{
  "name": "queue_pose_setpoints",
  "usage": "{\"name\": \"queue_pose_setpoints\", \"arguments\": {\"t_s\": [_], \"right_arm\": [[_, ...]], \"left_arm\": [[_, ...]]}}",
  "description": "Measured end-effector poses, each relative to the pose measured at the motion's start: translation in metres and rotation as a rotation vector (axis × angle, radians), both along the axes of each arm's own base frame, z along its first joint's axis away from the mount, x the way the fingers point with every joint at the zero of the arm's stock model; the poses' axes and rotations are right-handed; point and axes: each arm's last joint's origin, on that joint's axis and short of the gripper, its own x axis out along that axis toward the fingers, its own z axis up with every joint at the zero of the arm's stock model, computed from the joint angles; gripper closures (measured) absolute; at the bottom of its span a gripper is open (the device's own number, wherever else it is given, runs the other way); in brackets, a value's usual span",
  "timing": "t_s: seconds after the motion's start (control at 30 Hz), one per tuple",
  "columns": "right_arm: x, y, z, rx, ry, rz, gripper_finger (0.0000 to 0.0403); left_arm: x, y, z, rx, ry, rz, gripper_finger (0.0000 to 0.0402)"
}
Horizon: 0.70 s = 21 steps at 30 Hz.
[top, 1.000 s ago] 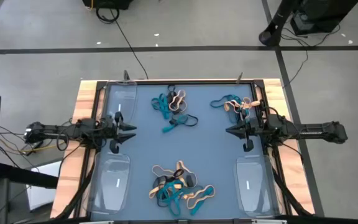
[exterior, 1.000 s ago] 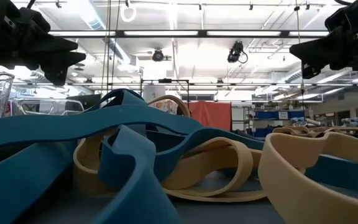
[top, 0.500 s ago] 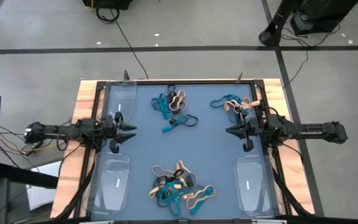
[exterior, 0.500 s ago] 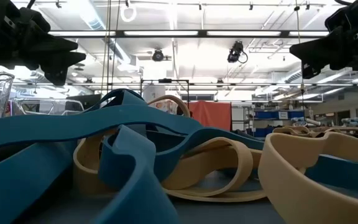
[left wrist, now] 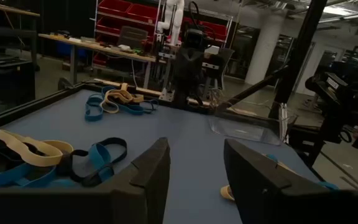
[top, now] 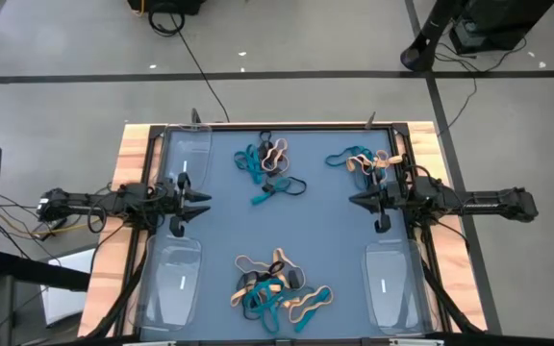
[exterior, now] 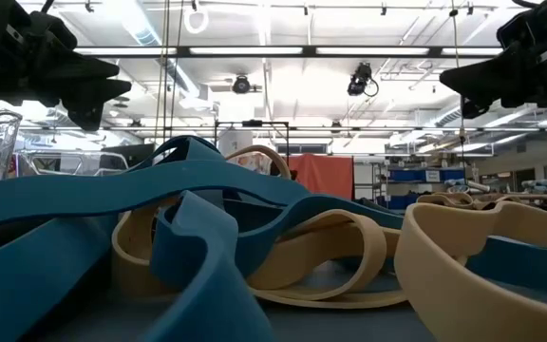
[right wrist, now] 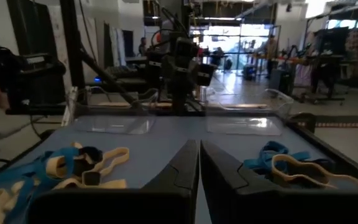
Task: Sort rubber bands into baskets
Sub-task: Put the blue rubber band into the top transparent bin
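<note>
Three heaps of rubber bands on the table, nothing sorted yet, both arms parked at the sides.

The rubber bands (top: 275, 165) sit in tangled teal, tan and black clumps: one far-centre, one far-right (top: 359, 160), one near-centre (top: 279, 286); the three clear baskets wait at the corners, the near-left basket (top: 170, 285) and near-right basket (top: 390, 285) looking bare; your left gripper (top: 196, 199) hangs over the table's left side with jaws parted and holding nothing; your right gripper (top: 358, 201) hangs at the right side, jaws pressed together, empty; I'd open those first, then go for a loose outlying loop at a clump's edge rather than the knot, so you lift one colour and not the whole tangle.
</note>
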Motion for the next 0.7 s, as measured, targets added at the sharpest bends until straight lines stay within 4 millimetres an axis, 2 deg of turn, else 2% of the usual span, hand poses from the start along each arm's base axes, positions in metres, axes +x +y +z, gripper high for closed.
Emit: {"name": "queue_pose_setpoints", "arguments": {"t_s": [0.23, 0.43, 0.7], "right_arm": [[-0.001, 0.000, 0.009, -0.004, -0.098, 0.001, 0.0373], [-0.002, 0.000, 0.017, 0.072, -0.174, 0.013, 0.0373], [-0.003, 0.000, 0.019, 0.078, -0.201, 0.008, 0.0373]], "left_arm": [[0.000, 0.000, 0.000, 0.000, -0.005, 0.000, 0.0245], [0.000, 0.000, 0.005, -0.003, -0.049, 0.004, 0.0245], [-0.001, 0.000, 0.006, -0.002, -0.065, 0.005, 0.0245]]}}
